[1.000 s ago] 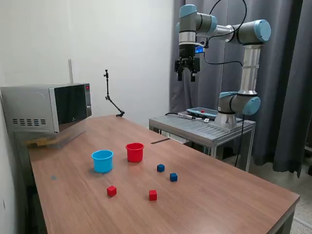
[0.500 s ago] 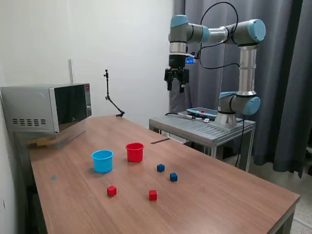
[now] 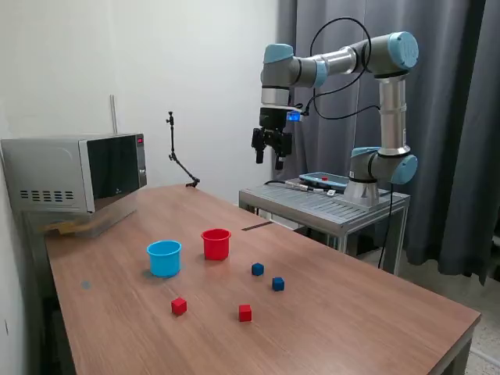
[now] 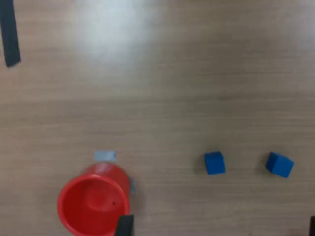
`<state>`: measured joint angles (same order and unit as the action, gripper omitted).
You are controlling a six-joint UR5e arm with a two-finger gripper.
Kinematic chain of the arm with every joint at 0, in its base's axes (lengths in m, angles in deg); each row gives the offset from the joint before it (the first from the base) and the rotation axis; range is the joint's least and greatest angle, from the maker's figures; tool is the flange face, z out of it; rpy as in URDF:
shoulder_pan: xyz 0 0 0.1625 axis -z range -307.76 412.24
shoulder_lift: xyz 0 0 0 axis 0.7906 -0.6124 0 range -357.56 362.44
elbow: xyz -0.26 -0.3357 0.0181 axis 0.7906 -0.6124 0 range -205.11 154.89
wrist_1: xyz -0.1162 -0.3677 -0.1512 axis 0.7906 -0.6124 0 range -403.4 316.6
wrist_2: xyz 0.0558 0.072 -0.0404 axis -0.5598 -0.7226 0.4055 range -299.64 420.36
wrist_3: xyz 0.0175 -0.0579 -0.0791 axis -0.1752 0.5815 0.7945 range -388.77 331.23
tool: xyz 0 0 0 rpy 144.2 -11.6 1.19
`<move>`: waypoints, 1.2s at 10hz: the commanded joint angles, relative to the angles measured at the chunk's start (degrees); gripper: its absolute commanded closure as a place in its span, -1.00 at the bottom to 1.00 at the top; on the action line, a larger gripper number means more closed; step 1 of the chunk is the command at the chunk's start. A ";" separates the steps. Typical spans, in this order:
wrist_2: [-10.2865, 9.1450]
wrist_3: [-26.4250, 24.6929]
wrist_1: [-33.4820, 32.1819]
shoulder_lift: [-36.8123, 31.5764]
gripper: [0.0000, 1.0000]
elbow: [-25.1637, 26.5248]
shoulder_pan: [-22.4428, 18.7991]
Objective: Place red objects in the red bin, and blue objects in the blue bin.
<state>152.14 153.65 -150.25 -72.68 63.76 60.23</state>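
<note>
**Cubes and cups on the table, claw high above**

Two red cubes [image 3: 179, 305] [image 3: 245, 312] lie on the wooden table [image 3: 351, 320], far below the claw [image 3: 268, 155] and nearer the table's front edge than anything else. Two dark blue cubes [image 3: 257, 269] [image 3: 278, 283] sit close together, also far below the claw, between the red cubes and the cups; in the wrist view they appear side by side [image 4: 214, 162] [image 4: 279, 164], apart from each other. The red bin [image 3: 216, 244] stands upright and empty, as the wrist view [image 4: 93, 205] shows, well under the claw. The blue bin [image 3: 164, 258] stands upright just beside it, toward the exterior view's left.

The claw hangs in the air, pointing down, touching nothing and holding nothing; its fingers stand apart.

Below the claw and toward the exterior view's left, a microwave [image 3: 74, 172] rests at the table's far corner.
</note>
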 commanded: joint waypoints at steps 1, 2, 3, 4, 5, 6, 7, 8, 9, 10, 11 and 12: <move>-0.02 4.06 -2.05 2.51 -1.00 -0.11 -1.66; -0.72 4.69 -2.22 3.73 -1.00 -0.19 -2.36; -2.12 5.13 -3.53 4.79 -1.00 -0.20 -2.72; -2.22 5.05 -4.50 5.84 -1.00 -0.11 -3.07; -2.22 5.04 -5.72 7.07 -1.00 -0.46 -4.46; -2.22 5.04 -6.43 7.96 -1.00 -0.63 -4.83; -2.22 5.13 -6.70 8.92 -1.00 -0.98 -5.79; -2.22 5.22 -7.49 9.54 -1.00 -1.07 -5.97; -2.22 5.22 -9.32 10.16 -1.00 -0.99 -5.97; -2.22 5.22 -10.38 10.86 -1.00 -0.99 -5.97; -2.31 5.22 -11.00 11.65 -1.00 -1.16 -5.97; -2.22 5.22 -12.14 12.44 -1.00 -1.08 -5.97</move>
<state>149.89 158.87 -160.88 -61.39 62.71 54.30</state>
